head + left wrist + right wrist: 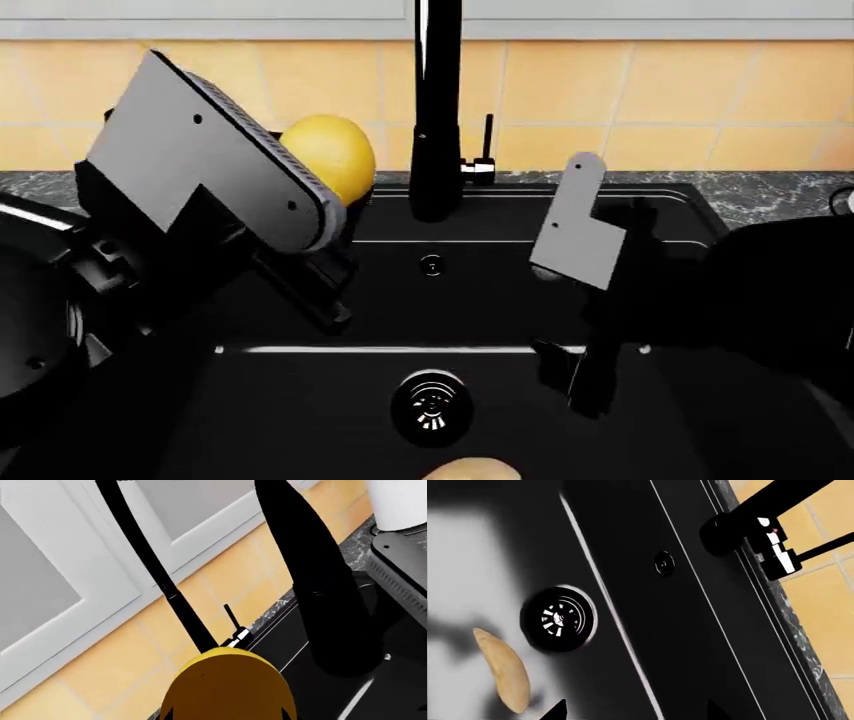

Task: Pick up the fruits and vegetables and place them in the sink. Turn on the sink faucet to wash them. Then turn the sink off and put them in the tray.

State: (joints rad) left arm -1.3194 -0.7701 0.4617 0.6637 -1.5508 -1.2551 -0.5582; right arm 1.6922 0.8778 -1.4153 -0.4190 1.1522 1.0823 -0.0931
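My left gripper (314,215) is closed on the lemon (327,158), which I hold above the rear left part of the sink (747,420), level with the desk (40,182) edge and just left of the faucet (435,110). The basin floor lies directly below the lemon, so I judge that the coming move turns on this vertical relation: lower or release over the black basin, keeping clear of the spout. In the left wrist view the lemon (230,687) fills the lower frame, smooth and deep yellow, oval, with the faucet lever (230,616) just beyond it.

My right gripper (577,310) hangs over the right half of the sink, nearer the faucet lever than the left; whether its jaws are open I cannot tell. The potato-like vegetable (504,670) already lies on the sink floor beside the drain (558,618), pale tan, elongated and tapered.
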